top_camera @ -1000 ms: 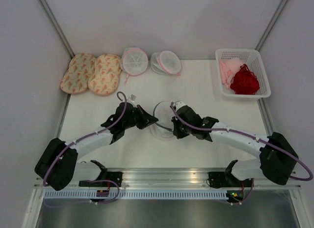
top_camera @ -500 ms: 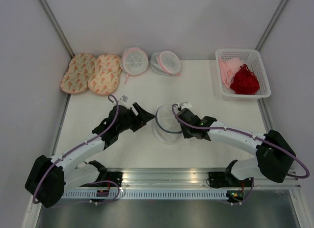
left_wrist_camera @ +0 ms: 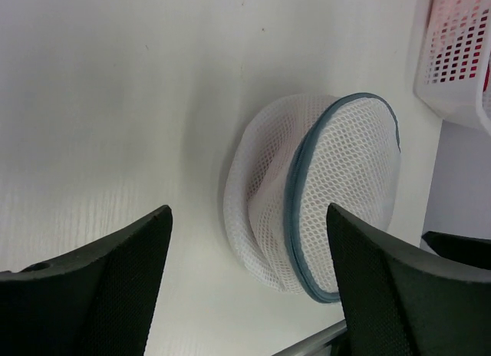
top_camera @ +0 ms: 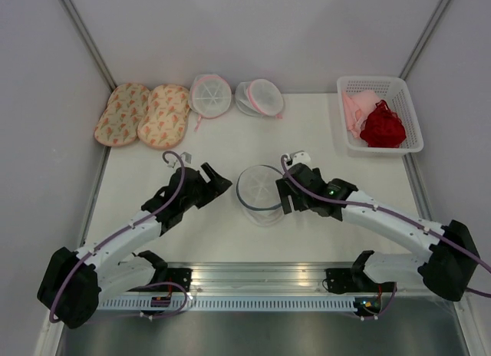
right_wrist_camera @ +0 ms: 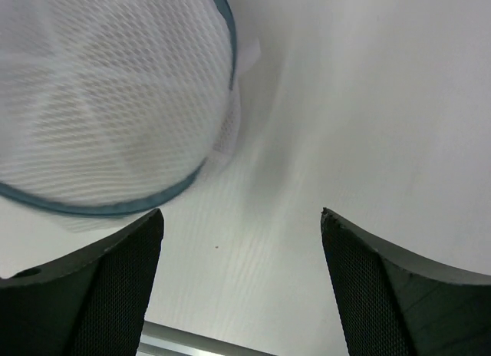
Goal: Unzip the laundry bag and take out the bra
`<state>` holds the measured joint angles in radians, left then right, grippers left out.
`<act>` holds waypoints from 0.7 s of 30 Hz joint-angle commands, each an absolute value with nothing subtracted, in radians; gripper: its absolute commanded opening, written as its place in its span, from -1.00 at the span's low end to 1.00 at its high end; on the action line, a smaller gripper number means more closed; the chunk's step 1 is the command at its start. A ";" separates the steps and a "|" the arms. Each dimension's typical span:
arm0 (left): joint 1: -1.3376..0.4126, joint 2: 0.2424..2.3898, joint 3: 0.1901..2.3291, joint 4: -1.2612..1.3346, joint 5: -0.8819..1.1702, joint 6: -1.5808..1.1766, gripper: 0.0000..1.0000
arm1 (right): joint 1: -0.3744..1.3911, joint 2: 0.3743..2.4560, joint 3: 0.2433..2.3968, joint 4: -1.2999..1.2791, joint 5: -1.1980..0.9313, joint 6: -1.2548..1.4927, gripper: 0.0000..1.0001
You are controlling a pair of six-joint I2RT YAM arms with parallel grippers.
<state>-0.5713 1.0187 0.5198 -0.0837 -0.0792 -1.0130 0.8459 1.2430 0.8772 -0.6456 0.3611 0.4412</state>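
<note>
White bench carries the laundry bag at its centre. The left gripper at the bag's 9 o'clock and the right gripper at 3 o'clock both gape wide, holding nothing.

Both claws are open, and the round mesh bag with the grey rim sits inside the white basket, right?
Not in the basket: the laundry bag sits on the table between the open left gripper and right gripper, as the top external view shows.
</note>
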 commanded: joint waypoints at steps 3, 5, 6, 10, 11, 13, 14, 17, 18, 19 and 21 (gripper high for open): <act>-0.568 1.032 0.456 0.182 -0.032 -0.945 0.46 | 0.842 1.126 0.969 -0.647 0.319 0.442 0.73; -0.566 1.045 0.448 0.207 -0.032 -0.937 0.16 | 0.842 1.123 0.983 -0.600 0.310 0.434 0.69; -0.566 1.069 0.454 0.207 -0.032 -0.933 0.07 | 0.842 1.126 0.988 -0.577 0.295 0.431 0.67; -0.561 1.140 0.474 0.210 -0.020 -0.939 -0.30 | 0.844 1.199 1.049 -0.491 0.239 0.423 0.61; -0.561 1.147 0.468 0.228 -0.005 -0.946 -0.31 | 0.844 1.238 1.060 -0.467 0.238 0.423 0.60; -0.561 1.158 0.433 0.302 0.020 -0.965 -0.32 | 0.842 1.270 1.075 -0.431 0.230 0.423 0.59; -0.561 1.161 0.417 0.384 0.035 -0.972 -0.33 | 0.842 1.301 1.078 -0.401 0.227 0.428 0.60; -0.561 1.210 0.419 0.455 0.069 -0.982 -0.45 | 0.842 1.357 1.097 -0.342 0.213 0.436 0.59; -0.561 1.227 0.420 0.481 0.083 -0.983 -0.47 | 0.842 1.373 1.101 -0.330 0.212 0.448 0.58; -0.561 1.245 0.411 0.524 0.101 -0.995 -0.50 | 0.842 1.390 1.106 -0.319 0.209 0.451 0.58; -0.561 1.324 0.414 0.621 0.164 -1.011 -0.56 | 0.842 1.430 1.114 -0.285 0.204 0.463 0.55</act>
